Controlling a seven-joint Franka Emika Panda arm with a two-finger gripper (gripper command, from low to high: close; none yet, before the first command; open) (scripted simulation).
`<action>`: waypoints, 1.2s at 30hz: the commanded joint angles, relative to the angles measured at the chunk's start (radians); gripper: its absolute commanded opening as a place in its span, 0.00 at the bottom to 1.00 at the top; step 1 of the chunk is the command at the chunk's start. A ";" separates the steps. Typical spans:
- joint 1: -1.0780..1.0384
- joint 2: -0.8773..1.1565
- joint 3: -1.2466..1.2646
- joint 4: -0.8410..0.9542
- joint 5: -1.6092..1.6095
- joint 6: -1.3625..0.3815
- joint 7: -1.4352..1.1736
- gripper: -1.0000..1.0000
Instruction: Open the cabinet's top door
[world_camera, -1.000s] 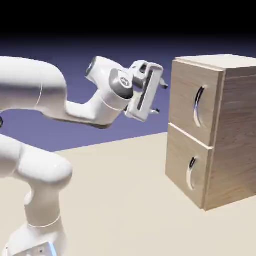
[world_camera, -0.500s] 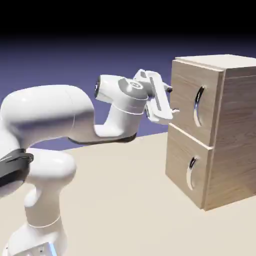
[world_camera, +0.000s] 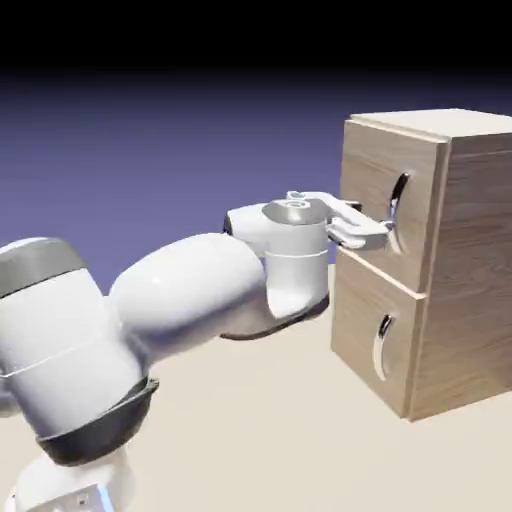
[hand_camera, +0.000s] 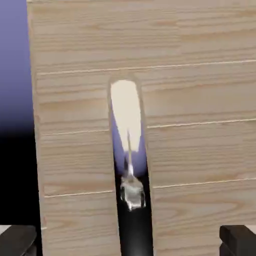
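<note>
One curved handle, likely rigid and slick, is best pinched mid-length to swing the stiff, probably light door, closed on the upper front of the cabinet, where the claw gapes, gripping nothing.

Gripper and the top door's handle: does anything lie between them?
Nothing shows between the gripper's open fingers and the top door's curved handle; the hand view shows that stretch bare.
</note>
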 joint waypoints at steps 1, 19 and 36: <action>0.038 0.007 -0.019 0.036 -0.006 0.000 0.000 0.50; 0.039 0.096 0.138 -0.162 0.189 -0.520 0.053 0.00; 0.308 0.334 0.386 -0.222 0.711 -1.259 0.243 0.00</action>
